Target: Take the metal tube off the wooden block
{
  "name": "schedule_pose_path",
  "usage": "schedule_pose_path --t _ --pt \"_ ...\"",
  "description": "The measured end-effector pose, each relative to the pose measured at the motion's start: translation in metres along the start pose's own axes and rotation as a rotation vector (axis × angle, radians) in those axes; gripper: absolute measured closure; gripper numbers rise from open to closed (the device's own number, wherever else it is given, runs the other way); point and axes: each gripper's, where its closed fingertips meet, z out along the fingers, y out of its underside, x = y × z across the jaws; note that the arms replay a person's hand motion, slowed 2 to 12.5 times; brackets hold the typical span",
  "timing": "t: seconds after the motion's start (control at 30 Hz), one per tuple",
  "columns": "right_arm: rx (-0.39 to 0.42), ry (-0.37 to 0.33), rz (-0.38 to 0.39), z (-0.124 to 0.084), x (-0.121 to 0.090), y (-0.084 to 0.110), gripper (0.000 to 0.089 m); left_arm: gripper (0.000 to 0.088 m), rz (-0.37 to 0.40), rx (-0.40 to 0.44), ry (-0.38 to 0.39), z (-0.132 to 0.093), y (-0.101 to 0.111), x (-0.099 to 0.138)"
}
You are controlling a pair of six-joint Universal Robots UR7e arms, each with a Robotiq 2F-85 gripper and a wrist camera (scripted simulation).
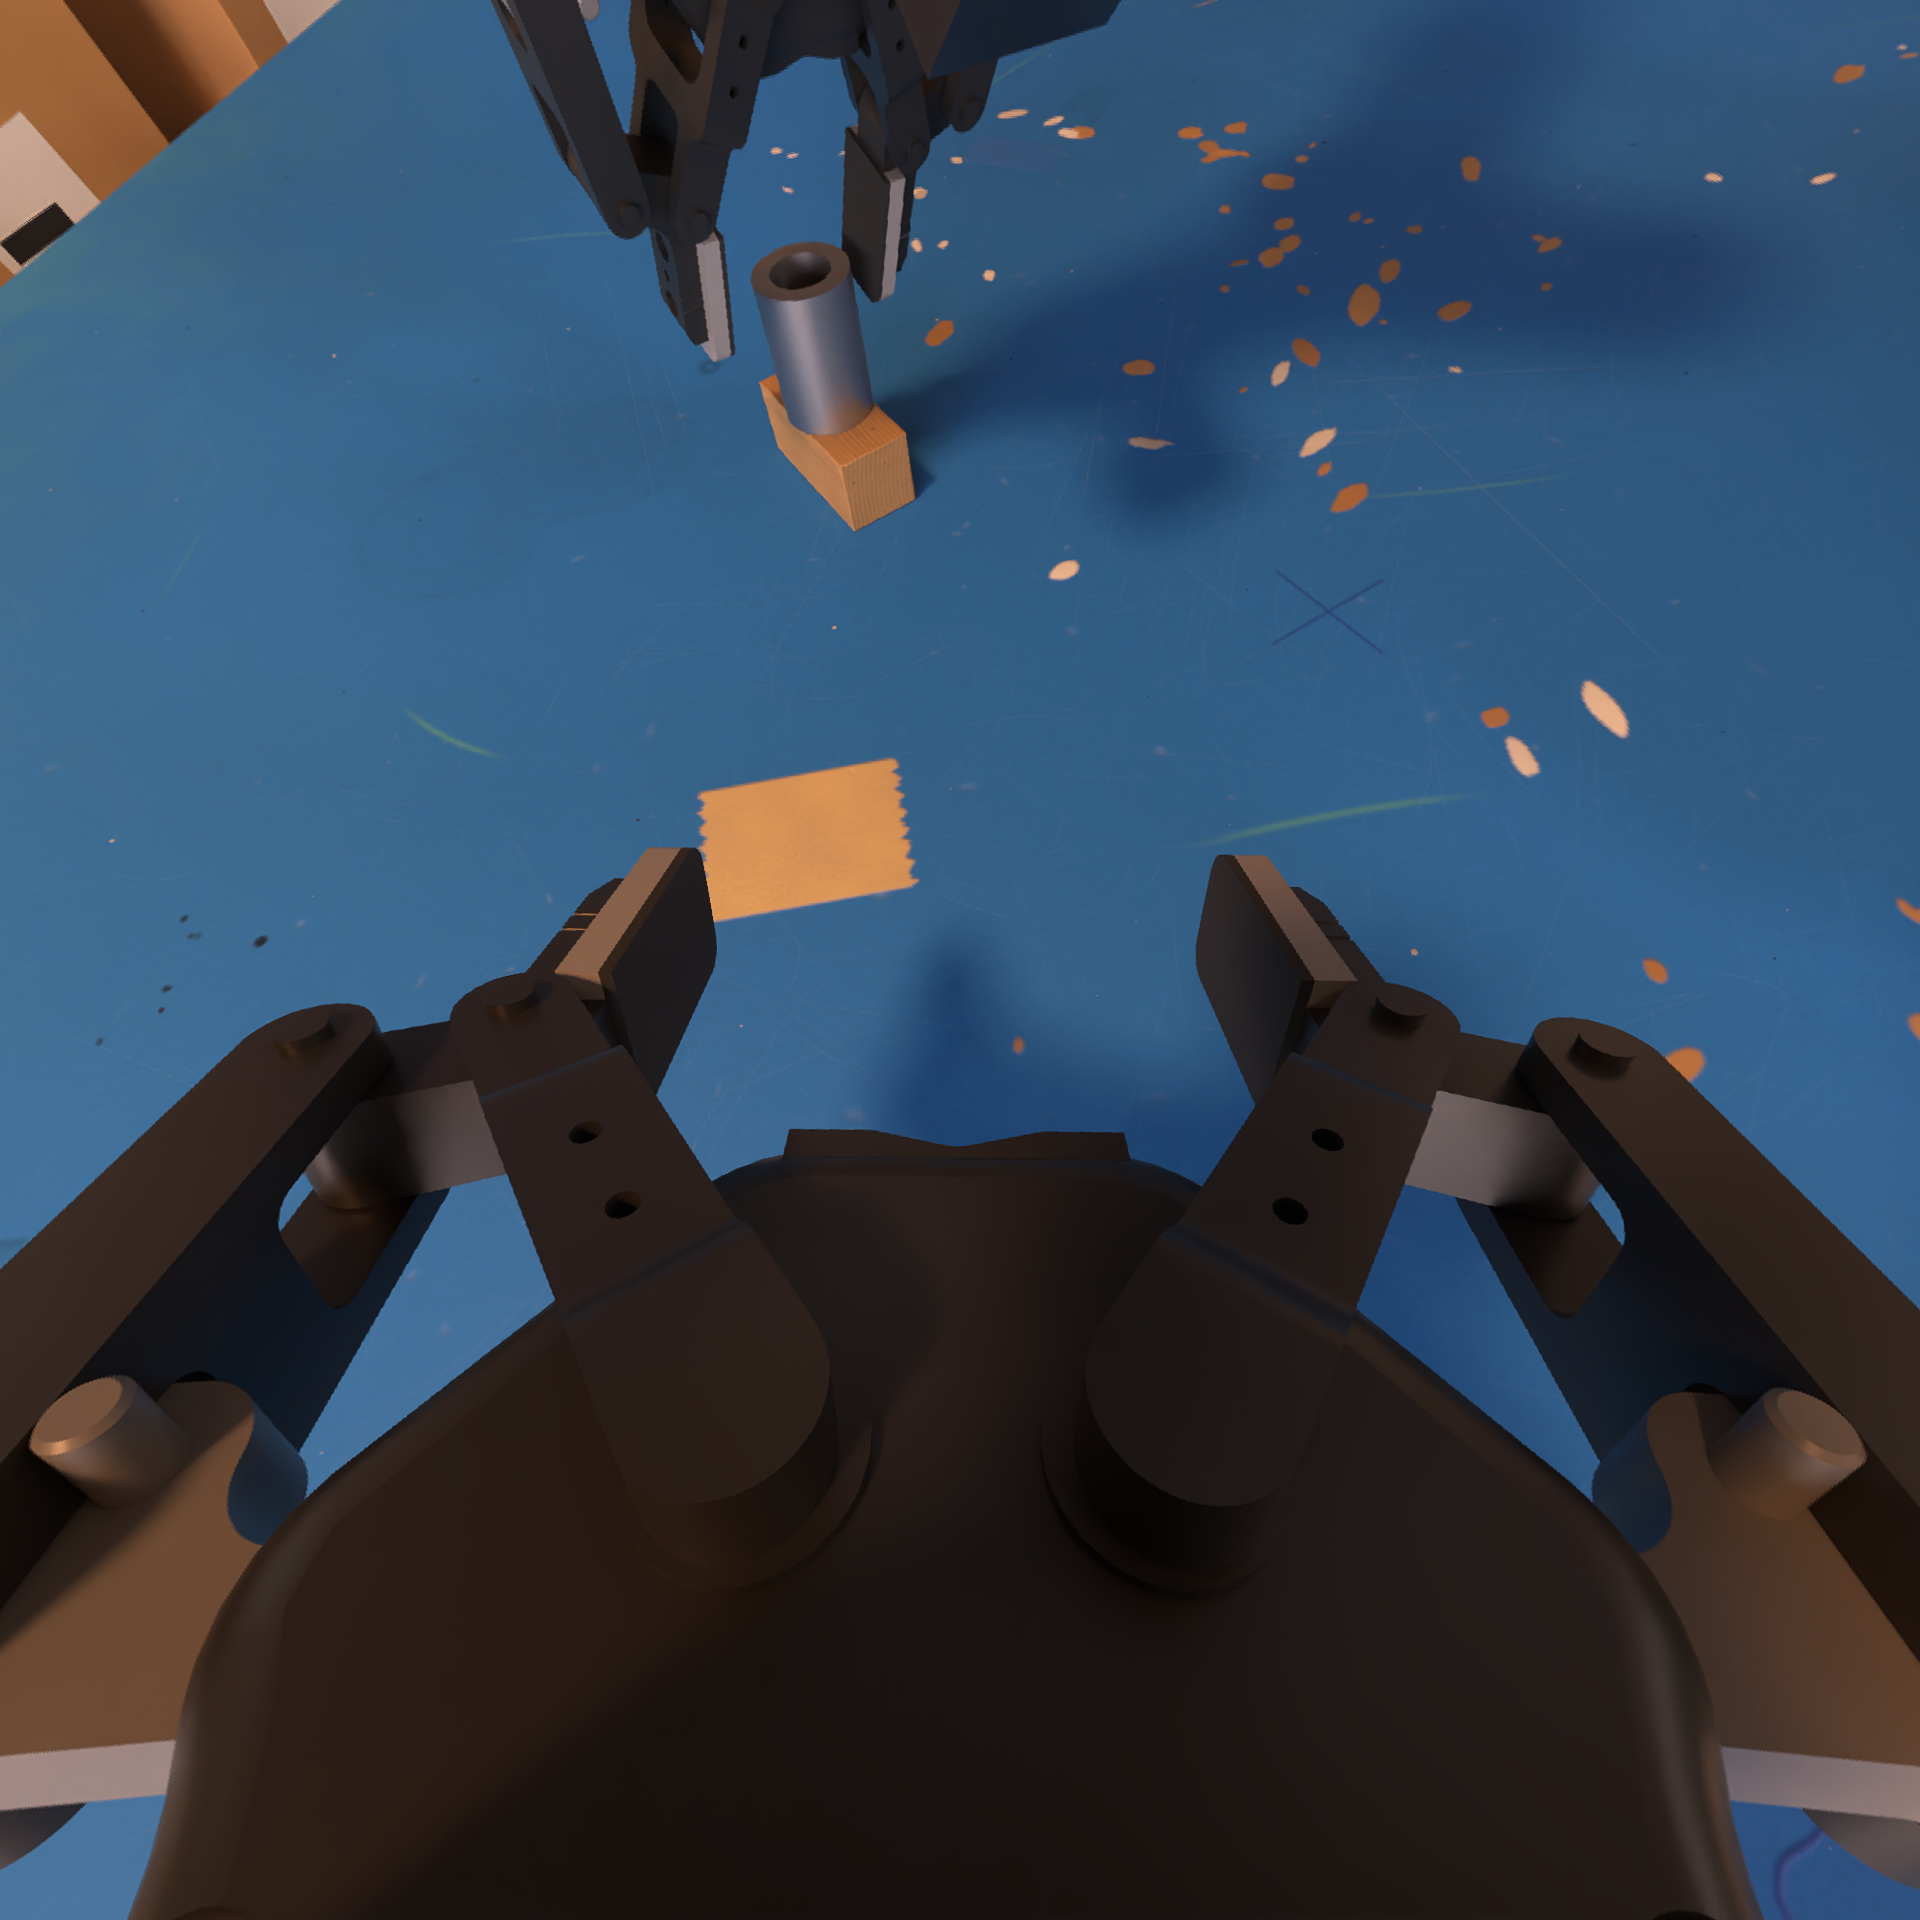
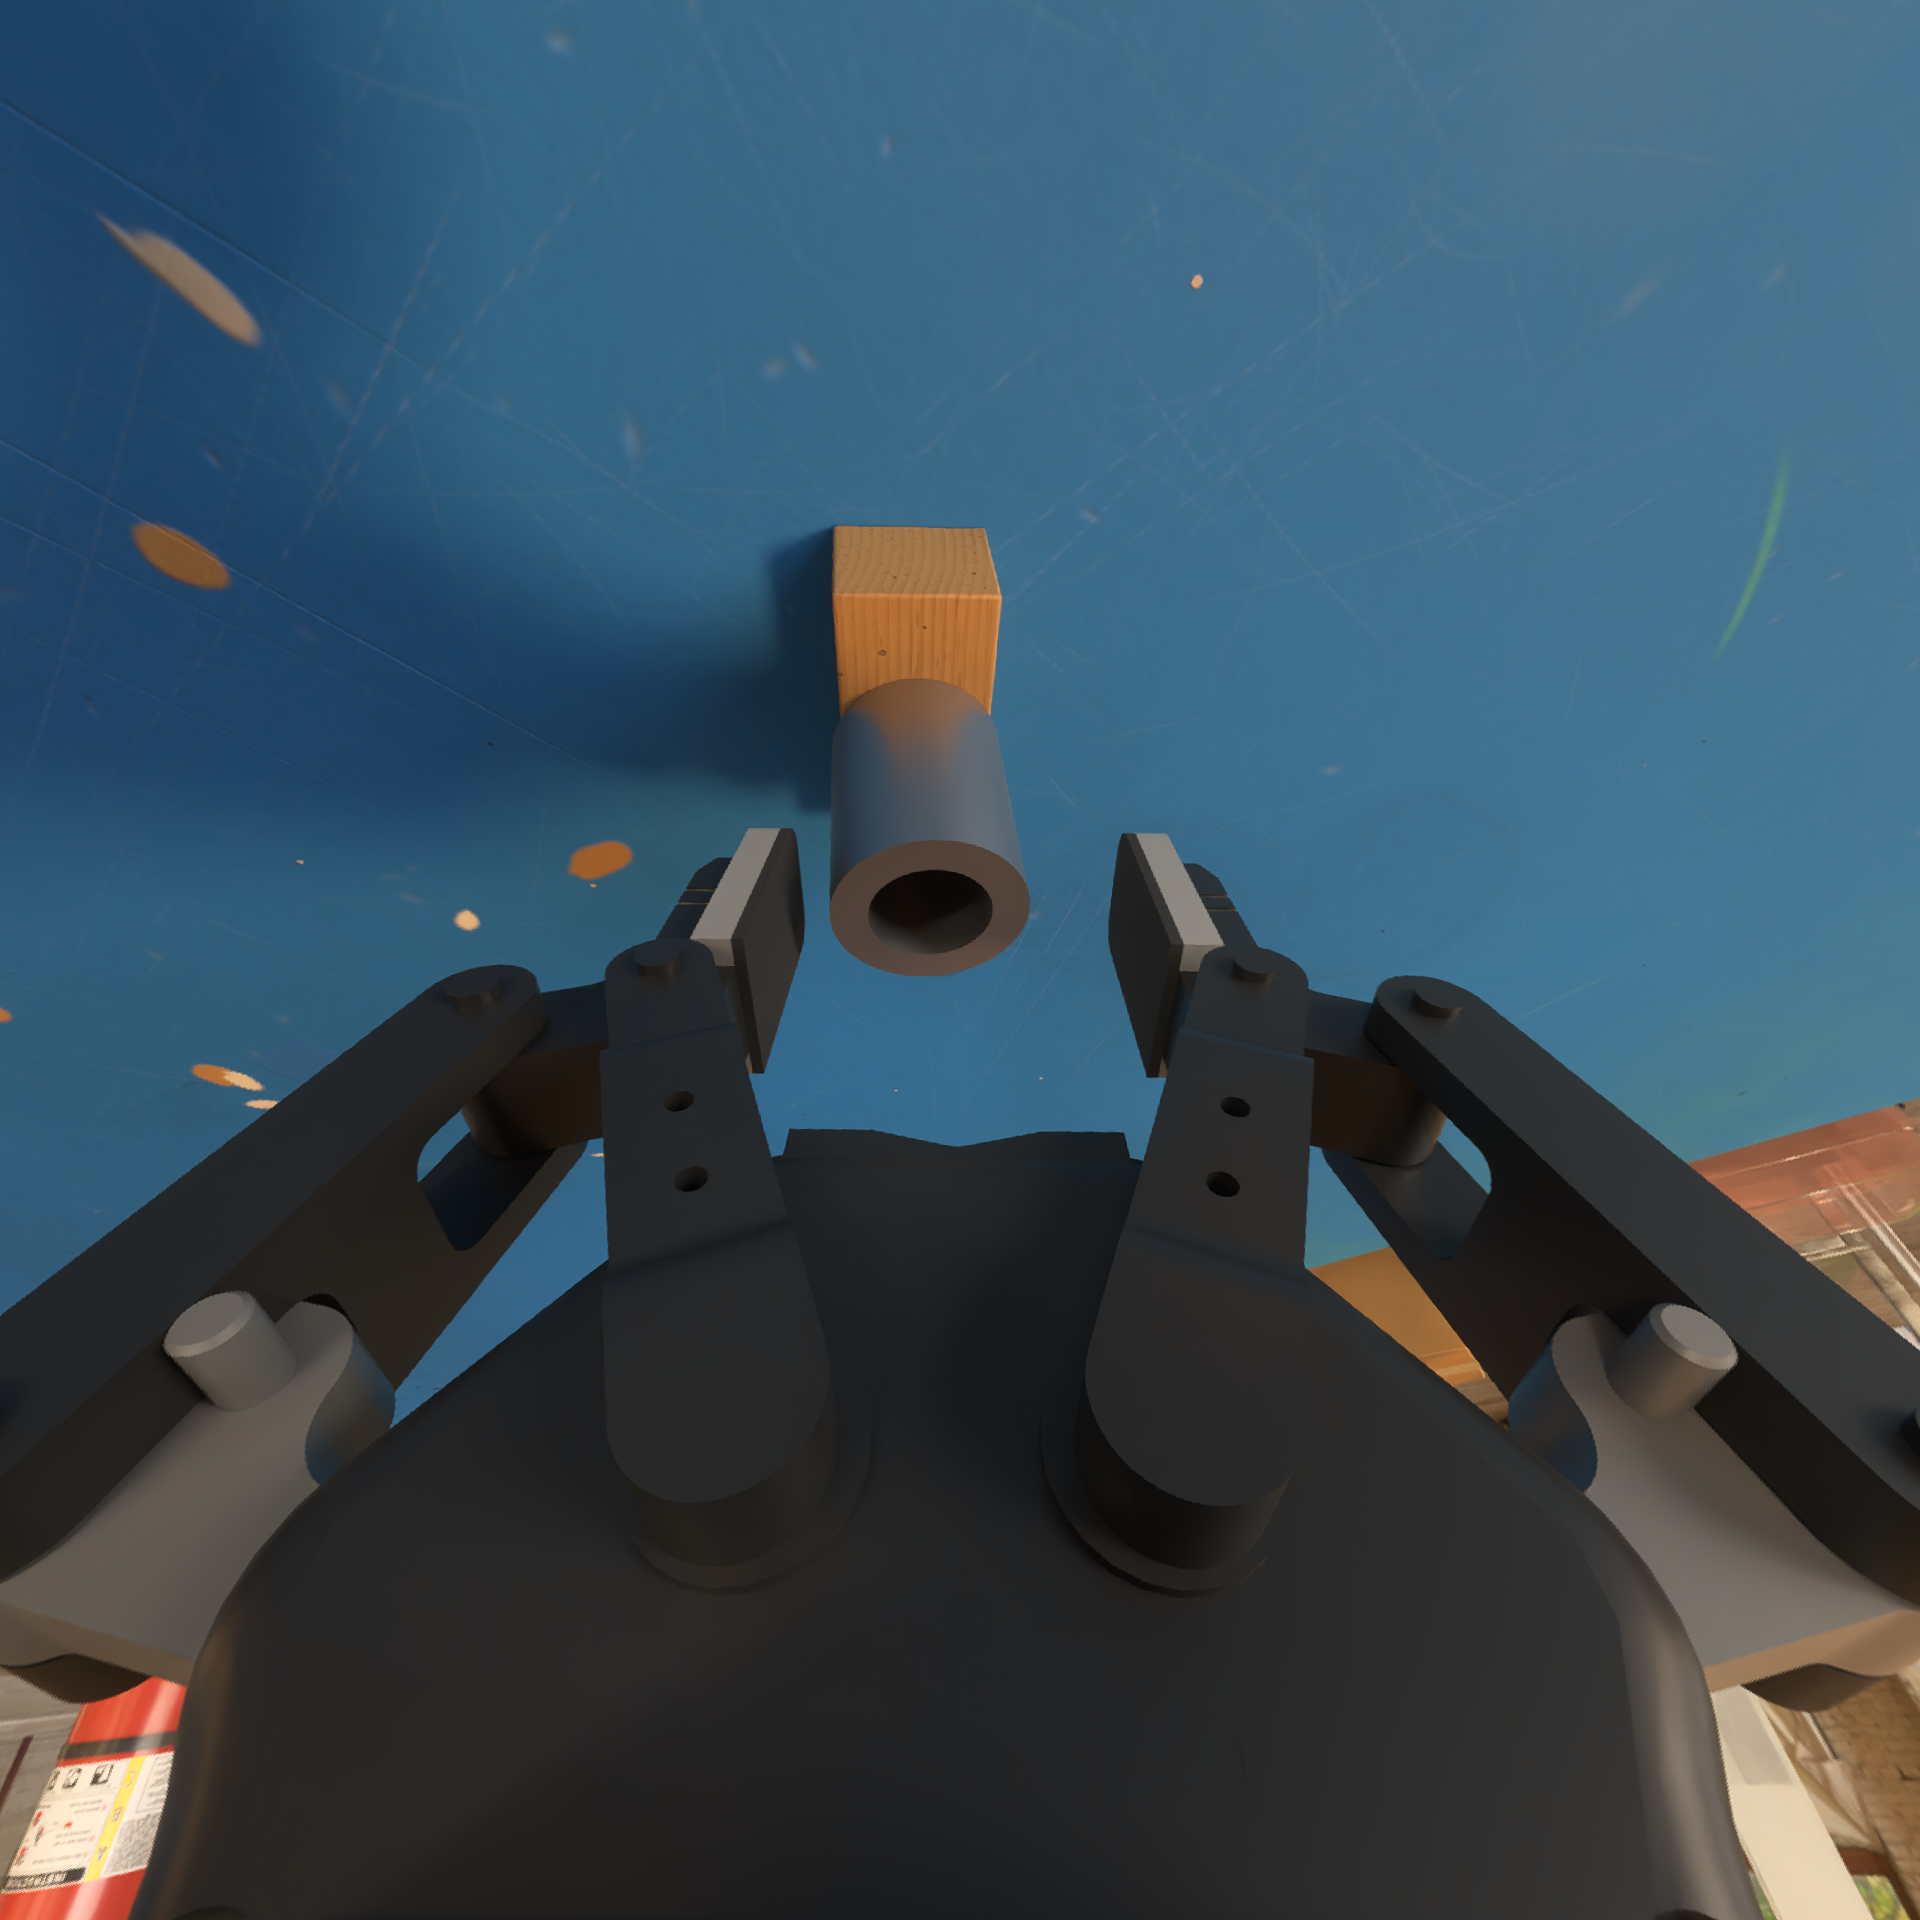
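Observation:
A grey metal tube [image 1: 812, 338] stands upright on a small wooden block [image 1: 847, 468] on the blue table, at the far middle of the left wrist view. In the right wrist view the tube [image 2: 925, 831] points toward the camera with the block [image 2: 914, 613] behind it. My right gripper [image 2: 956, 940] is open, its fingers on either side of the tube's top end without touching it; it also shows in the left wrist view [image 1: 800, 281]. My left gripper [image 1: 956, 935] is open and empty, well short of the block, above the table.
An orange piece of tape [image 1: 805, 836] lies flat on the blue table [image 1: 416, 540] just ahead of my left fingers. Orange paint flecks [image 1: 1361, 301] dot the table to the right. Cardboard boxes [image 1: 94, 94] stand beyond the table's far left edge. A red extinguisher [image 2: 94, 1797] shows low left.

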Motion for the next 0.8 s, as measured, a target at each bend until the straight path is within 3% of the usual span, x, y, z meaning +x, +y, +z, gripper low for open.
schedule_pose_path --t 0.37,0.8 --pt "0.004 -0.010 0.037 0.000 -0.005 0.000 0.0560 0.0079 0.016 0.017 0.034 0.003 -0.005 0.000" --pt "0.040 0.046 0.232 -0.003 -0.007 0.000 0.0559 0.0088 0.017 -0.009 0.112 0.020 -0.009 0.011"
